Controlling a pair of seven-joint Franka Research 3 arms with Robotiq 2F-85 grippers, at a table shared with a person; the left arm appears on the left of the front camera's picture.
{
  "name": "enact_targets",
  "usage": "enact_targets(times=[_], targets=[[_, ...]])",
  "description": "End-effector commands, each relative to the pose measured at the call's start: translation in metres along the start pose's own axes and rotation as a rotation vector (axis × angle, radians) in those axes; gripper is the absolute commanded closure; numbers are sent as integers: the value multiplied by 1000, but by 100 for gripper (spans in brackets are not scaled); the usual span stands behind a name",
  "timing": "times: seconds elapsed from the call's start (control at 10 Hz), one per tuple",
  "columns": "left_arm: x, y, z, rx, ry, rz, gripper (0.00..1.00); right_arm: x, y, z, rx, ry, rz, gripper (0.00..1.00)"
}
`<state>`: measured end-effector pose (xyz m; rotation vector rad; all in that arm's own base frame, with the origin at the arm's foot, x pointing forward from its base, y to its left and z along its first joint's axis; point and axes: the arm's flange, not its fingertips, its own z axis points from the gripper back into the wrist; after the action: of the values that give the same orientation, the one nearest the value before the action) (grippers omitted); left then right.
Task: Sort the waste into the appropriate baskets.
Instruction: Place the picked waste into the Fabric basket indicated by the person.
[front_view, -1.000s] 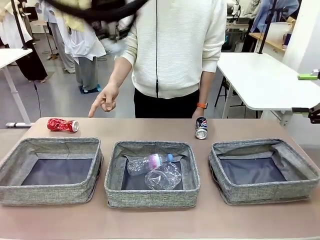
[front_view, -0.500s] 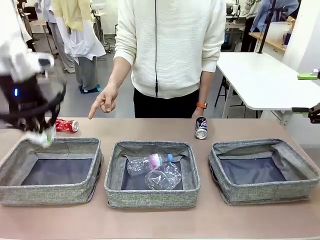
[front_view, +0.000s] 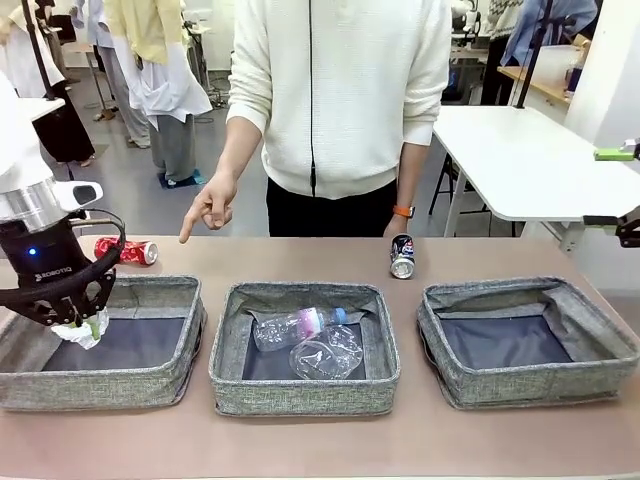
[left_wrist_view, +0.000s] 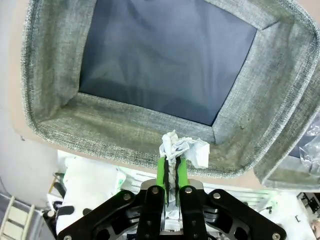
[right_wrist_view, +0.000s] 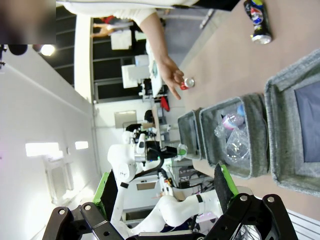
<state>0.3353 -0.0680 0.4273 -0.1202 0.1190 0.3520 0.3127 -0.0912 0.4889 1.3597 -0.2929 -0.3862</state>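
While over basket (left_wrist_view: 125, 131), paper (left_wrist_view: 193, 150) within left end effector (left_wrist_view: 171, 165)

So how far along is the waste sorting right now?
Done: the clear plastic bottle and clear plastic cup lie in the middle basket. In hand: the left claw is shut on the crumpled white paper, over the left basket. Left: the crushed red can and the dark can lie on the table behind the baskets; the person's hand points toward the red one.

The left gripper (front_view: 82, 322) hides part of the crushed red can (front_view: 140, 252) and a corner of the left basket (front_view: 120, 385). Its fingers (left_wrist_view: 161, 172) cover some of the crumpled white paper (left_wrist_view: 187, 150).
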Motion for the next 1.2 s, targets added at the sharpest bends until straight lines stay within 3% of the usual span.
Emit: enact_targets(times=[0.0,0.2,0.3,0.4,0.5,0.6,0.7,1.1], targets=[[3,-6,7,-21,-21,16,92,0,3,3,-1,6,0,0],[7,-10,11,-73,-28,67,92,0,3,3,-1,6,0,0],[7,-11,12,-99,-51,68,34,0,3,3,-1,6,0,0],[7,-12,14,-127,-46,80,34,0,3,3,-1,6,0,0],[8,-9,15,-136,-46,81,0,0,3,3,-1,6,0,0],[8,-10,14,-150,-39,88,29,0,3,3,-1,6,0,0],[8,-12,13,-159,-32,93,0,0,3,3,-1,6,0,0],[14,-31,15,-237,15,95,0,0,3,3,-1,6,0,0]])
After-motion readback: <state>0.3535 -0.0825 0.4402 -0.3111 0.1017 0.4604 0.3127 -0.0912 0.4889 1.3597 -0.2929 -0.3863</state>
